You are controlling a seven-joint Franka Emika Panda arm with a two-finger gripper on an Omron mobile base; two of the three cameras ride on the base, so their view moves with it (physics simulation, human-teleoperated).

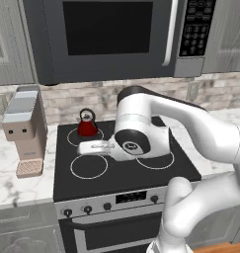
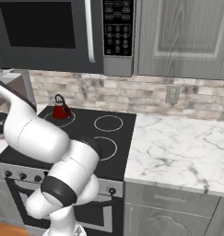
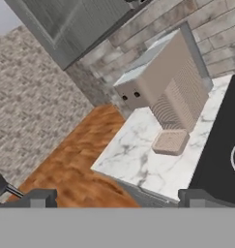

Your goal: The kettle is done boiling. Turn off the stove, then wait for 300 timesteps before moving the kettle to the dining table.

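1. Sitting upright on the far-left burner ring is the kettle (image 1: 87, 124), a small red cone with a dark looped handle and a dark lid knob; it is much smaller than the ring around it.
2. The stove (image 1: 121, 173) is a black glass-top range with four white-outlined rings, a silver front panel carrying small dark knobs, and an oven door below.
3. The gripper (image 3: 114, 196) has its two dark fingertips (image 3: 39, 197) standing wide apart with nothing between them; in the hand view they point toward the counter's edge left of the stove.
4. In the left base view the white arm reaches over the middle of the cooktop, its hand near the kettle but apart from it.
5. A beige boxy coffee machine (image 1: 25, 131) stands on the marble counter (image 1: 10, 180) just left of the stove.
6. A dark microwave (image 1: 116, 34) with a keypad hangs above the range, flanked by grey cabinets (image 2: 182, 37).
7. Behind runs a pale brick backsplash (image 2: 145, 94) with a wall outlet (image 2: 172, 94); more marble counter lies right of the stove.
8. The hand view shows a wooden floor (image 3: 66, 169) beside the counter.
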